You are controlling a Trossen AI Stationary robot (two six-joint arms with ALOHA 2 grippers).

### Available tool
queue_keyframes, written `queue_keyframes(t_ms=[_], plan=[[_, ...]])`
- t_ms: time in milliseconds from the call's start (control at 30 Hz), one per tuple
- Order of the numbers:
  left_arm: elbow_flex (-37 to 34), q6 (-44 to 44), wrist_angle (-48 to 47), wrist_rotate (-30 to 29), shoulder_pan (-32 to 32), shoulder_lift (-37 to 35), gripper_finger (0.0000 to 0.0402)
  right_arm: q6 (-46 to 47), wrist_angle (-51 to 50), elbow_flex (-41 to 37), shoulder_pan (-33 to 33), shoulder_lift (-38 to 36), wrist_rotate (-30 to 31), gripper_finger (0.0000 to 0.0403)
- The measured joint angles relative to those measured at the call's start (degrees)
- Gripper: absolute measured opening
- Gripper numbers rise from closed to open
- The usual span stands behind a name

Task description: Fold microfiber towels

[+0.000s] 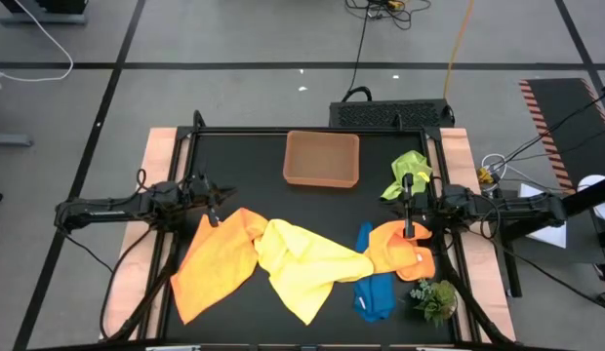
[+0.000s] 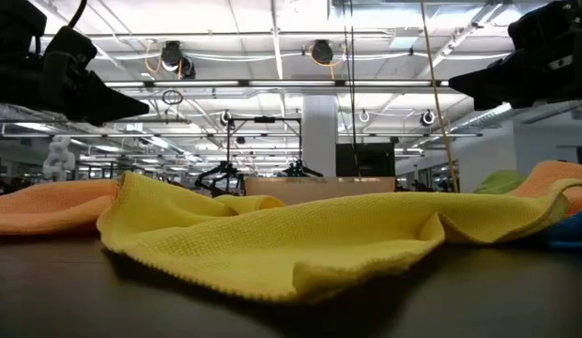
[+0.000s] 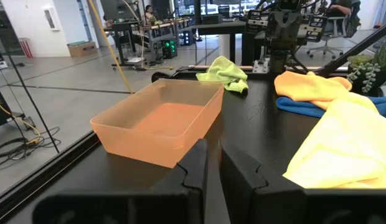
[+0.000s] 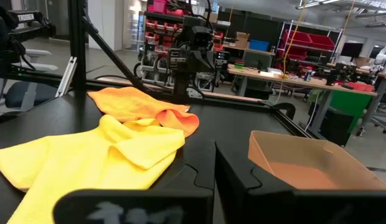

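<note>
Several microfiber towels lie crumpled on the black table. An orange towel (image 1: 220, 258) is at the near left, and a yellow towel (image 1: 302, 263) overlaps its right edge. A blue towel (image 1: 374, 288), a second orange towel (image 1: 405, 249) and a lime green towel (image 1: 408, 171) lie on the right. My left gripper (image 1: 227, 195) hangs level above the table's left side, with only a narrow slit between its fingers (image 3: 213, 168) and nothing in it. My right gripper (image 1: 400, 203) hangs level over the right side, above the second orange towel, shut and empty (image 4: 215, 171).
A shallow tan tray (image 1: 322, 158) stands at the far middle of the table. A small green plant sprig (image 1: 436, 297) lies at the near right corner. Bare black tabletop shows between the tray and the towels. Wooden side strips (image 1: 158, 175) border the table.
</note>
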Motion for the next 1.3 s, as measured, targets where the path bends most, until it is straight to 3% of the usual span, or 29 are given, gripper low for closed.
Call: queue_keyframes(t_ms=[967,1300], plan=[[0.00,-0.06,0.08,0.00,0.00,0.00,0.0042,0.00,0.01,0.01,0.00,0.01,0.00,0.0000],[-0.13,-3.40,5.09,-0.01,0.00,0.00,0.0042,0.00,0.02,0.01,0.00,0.00,0.02,0.0000]])
